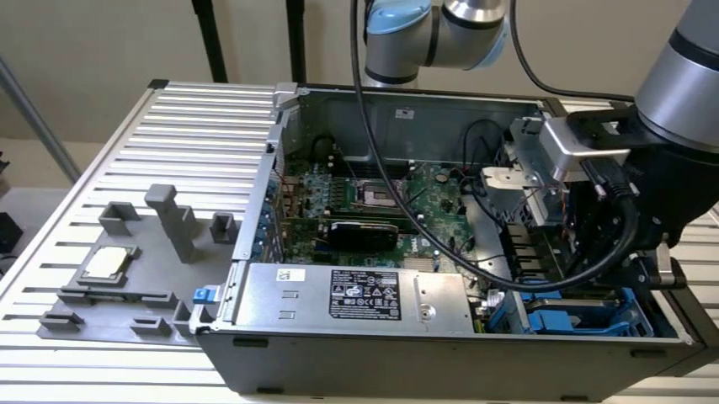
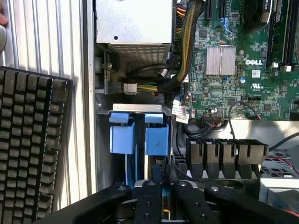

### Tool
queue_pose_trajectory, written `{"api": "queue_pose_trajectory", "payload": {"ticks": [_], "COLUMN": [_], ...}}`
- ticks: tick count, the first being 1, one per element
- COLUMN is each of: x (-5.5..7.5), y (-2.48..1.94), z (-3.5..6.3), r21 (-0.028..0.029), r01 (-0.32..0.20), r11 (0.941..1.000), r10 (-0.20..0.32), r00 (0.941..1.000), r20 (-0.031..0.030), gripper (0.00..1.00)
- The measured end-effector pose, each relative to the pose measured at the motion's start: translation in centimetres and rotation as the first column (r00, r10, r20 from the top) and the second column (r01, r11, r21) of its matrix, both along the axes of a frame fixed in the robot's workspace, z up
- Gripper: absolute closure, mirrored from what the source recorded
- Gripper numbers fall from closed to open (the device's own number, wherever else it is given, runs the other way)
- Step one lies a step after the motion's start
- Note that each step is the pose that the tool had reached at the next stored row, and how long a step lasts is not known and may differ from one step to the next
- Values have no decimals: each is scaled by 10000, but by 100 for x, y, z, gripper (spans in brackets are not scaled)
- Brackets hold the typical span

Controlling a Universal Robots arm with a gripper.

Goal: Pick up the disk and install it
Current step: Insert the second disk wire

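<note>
— Where is the tool (image 2: 161,200) now?

— Low over the drive bay (image 1: 584,318), at the near corner of the open computer case (image 1: 450,370), on the exterior view's right. The arm (image 1: 685,93) reaches down into that corner from above.

— Is it spread or pressed together?

— I see the black fingers (image 2: 145,203) close together in the wrist view, with only a thin slot between them. They pinch a narrow blue-edged piece standing on edge. I read that as the disk (image 2: 157,175) in its blue carrier.

— So where does the disk sit?

— In the bay, just beside two bright blue tabs (image 2: 122,137), under the tool. How deep it sits I cannot tell.

— What else is around?

— The silver power supply (image 1: 359,295) lies along the case's near wall, to the exterior view's left of the bay. The green motherboard (image 1: 382,202) lies farther in. A grey fixture (image 1: 124,278) holding a small silver chip (image 1: 104,263) rests on the slatted worktop (image 1: 191,118), well apart on the exterior view's left. A black keyboard (image 2: 32,149) lies just outside the case.
</note>
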State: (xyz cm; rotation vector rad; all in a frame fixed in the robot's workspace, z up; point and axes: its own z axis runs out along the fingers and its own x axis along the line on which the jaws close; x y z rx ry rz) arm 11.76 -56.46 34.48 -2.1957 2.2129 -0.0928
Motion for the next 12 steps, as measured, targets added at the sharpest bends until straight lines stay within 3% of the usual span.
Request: {"api": "queue_pose_trajectory", "payload": {"ticks": [7,12], "x": [-1,0], "y": [-25,-27], "z": [-27,-27], "r21": [204,231], "r01": [-18,-18], "r11": [9998,9997], "r10": [17,17], "r00": [10000,10000], "r20": [39,38], "gripper": [84,84]}}
